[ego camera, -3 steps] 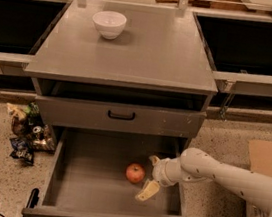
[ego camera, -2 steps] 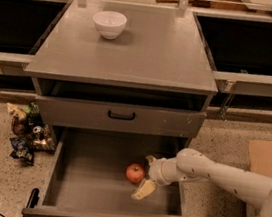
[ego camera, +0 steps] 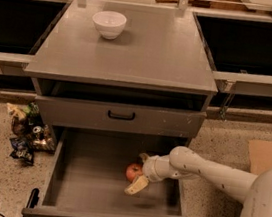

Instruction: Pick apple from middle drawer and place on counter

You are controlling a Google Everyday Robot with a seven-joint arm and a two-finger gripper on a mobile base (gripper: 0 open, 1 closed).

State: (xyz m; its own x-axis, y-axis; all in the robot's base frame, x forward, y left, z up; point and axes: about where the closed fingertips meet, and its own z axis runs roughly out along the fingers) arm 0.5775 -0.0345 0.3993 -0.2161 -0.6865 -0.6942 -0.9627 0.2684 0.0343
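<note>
Snack wrappers (ego camera: 26,133) litter the floor at left, and a white bowl (ego camera: 109,23) sits on the counter (ego camera: 152,62). Below, the middle drawer (ego camera: 83,194) stands pulled out, the apple (ego camera: 132,171) on its floor right of centre. The gripper (ego camera: 140,171) reaches in from the right, jaws spread wide either side of the fruit. A cardboard box (ego camera: 266,155) lies far right.

Hand (ego camera: 136,174) in middle drawer (ego camera: 90,185), fingers (ego camera: 137,185) spread either side of apple (ego camera: 133,170)
</note>
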